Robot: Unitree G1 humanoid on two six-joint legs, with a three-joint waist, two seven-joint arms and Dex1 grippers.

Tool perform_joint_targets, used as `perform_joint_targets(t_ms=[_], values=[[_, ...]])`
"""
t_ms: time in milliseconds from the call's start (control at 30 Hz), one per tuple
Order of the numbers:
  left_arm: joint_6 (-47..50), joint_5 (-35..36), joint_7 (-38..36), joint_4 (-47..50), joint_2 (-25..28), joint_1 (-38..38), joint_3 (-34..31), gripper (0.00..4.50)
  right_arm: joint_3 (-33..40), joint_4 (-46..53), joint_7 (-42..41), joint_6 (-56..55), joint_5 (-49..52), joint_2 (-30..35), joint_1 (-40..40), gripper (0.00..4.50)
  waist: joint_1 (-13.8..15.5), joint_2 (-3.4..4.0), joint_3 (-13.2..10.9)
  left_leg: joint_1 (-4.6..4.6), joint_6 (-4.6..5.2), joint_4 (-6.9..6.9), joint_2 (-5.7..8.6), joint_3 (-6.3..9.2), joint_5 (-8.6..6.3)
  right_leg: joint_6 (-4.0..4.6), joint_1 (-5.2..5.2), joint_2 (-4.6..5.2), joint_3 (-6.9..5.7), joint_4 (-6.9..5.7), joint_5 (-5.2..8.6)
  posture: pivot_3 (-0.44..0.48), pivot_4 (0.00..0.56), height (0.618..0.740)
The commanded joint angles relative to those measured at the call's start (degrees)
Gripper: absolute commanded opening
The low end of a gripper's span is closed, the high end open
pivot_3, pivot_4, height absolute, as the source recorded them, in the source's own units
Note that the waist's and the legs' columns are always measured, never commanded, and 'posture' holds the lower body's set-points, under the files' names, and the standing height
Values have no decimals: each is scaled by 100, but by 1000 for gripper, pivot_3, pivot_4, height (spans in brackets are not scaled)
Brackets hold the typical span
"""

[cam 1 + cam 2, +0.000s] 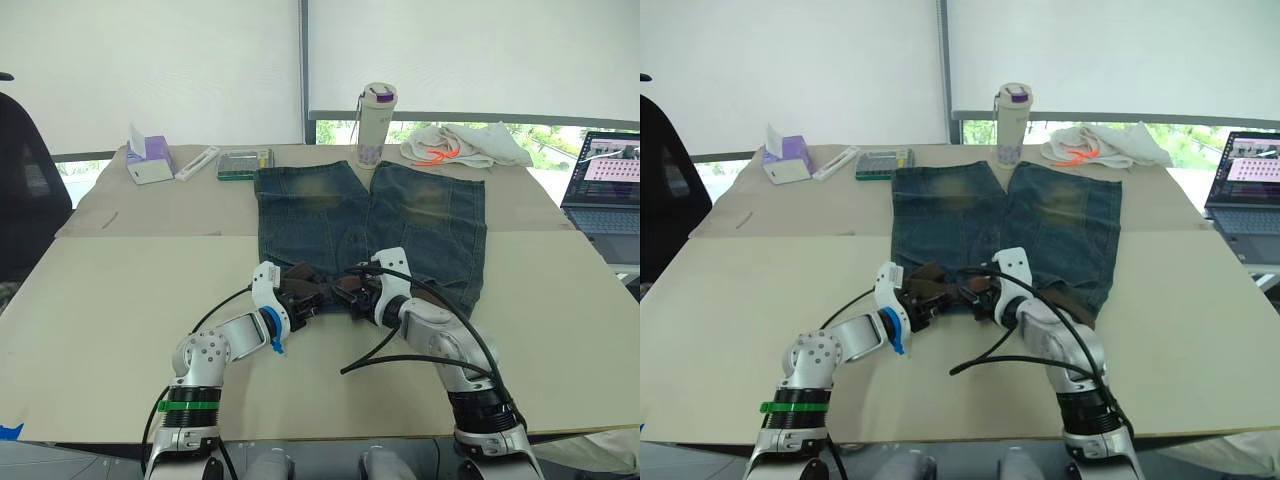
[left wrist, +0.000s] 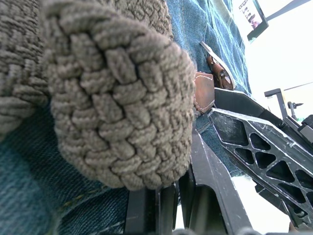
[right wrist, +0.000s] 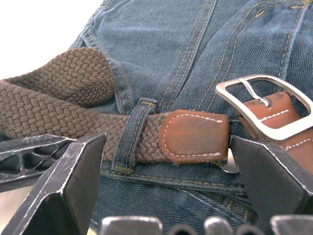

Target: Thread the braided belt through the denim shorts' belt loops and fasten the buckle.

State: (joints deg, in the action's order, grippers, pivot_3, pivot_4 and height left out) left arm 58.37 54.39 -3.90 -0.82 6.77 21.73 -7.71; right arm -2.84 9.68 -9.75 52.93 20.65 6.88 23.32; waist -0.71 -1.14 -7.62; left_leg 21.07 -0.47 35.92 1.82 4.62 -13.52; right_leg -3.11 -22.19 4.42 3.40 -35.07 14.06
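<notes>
The denim shorts (image 1: 370, 215) lie flat on the table, waistband toward me and legs pointing away. Along the waistband runs the braided belt (image 3: 58, 117), which passes under one of the belt loops (image 3: 133, 139). Its brown leather tip (image 3: 195, 136) rests just short of the silver buckle (image 3: 266, 98). My right gripper (image 3: 166, 171) is open, its fingers on either side of the leather tip. My left gripper (image 2: 190, 161) sits just left of it, shut on a folded bulge of the braided belt (image 2: 117, 98). Both grippers meet at the middle of the waistband (image 1: 325, 295).
At the table's far edge stand a bottle with a purple lid (image 1: 377, 122), a white cloth with orange cord (image 1: 465, 145), a tissue box (image 1: 148, 160) and a small green box (image 1: 244, 163). A laptop (image 1: 605, 180) sits at the right. Black cables (image 1: 400, 350) trail from my right arm.
</notes>
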Motion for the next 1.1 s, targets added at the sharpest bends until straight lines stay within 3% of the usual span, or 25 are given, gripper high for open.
perform_joint_targets(t_ms=[33, 67, 133, 500, 800, 833, 967, 1100], values=[[116, -52, -55, 113, -48, -50, -11, 0, 481, -32, 206, 243, 229, -268, -30, 4464, -1, 0, 0, 0, 0, 0, 0, 1, 0, 0, 0, 0, 0, 0, 0, 0, 150, 740], [120, -73, -62, 108, -60, -46, -26, 0, 538, -15, 199, 301, 281, -320, -34, 4464, -1, 0, 0, 0, 0, 0, -1, 5, 0, 0, -1, 0, 0, 0, 0, 0, 150, 740], [126, -108, -61, 98, -81, -37, -47, 0, 693, 26, 196, 353, 406, -424, -49, 3973, -2, 0, 0, 0, 0, 0, -1, 8, 0, 0, -1, 0, 0, 0, 0, 0, 150, 740], [140, -283, -124, 19, -160, 6, -134, 0, 1205, 383, -155, 464, 1118, -474, 3, 183, -15, 2, -1, 2, 0, -3, -1, 7, 0, 0, -5, 0, 0, 0, 0, 0, 150, 740], [84, -376, -222, -5, -220, 8, -233, 0, 1424, 511, -345, 764, 1845, -428, 112, 42, -25, 3, -1, 2, 0, -3, -3, 6, 0, 0, -5, -1, 0, 0, 0, 0, 150, 740], [85, -335, -217, -9, -240, 6, -292, 704, 1429, 502, -337, 777, 1870, -403, 121, 0, -24, 3, -1, 2, 0, -4, -3, 6, 0, 0, -5, -1, 0, 0, 0, 0, 150, 740], [158, -161, -351, 49, -246, -9, -442, 1985, 1473, 470, -279, 775, 1923, -329, 149, 0, -21, 3, -1, 2, 0, -3, -3, 5, 0, 0, -5, -1, 0, 1, 0, 0, 150, 740], [43, -510, -871, 328, 242, -236, -81, 3355, 1753, 525, -181, 865, 2117, -253, 258, 0, -45, 3, -1, 2, 0, -4, -4, 0, 0, 0, -6, -3, 0, 0, 0, 0, 150, 740]])
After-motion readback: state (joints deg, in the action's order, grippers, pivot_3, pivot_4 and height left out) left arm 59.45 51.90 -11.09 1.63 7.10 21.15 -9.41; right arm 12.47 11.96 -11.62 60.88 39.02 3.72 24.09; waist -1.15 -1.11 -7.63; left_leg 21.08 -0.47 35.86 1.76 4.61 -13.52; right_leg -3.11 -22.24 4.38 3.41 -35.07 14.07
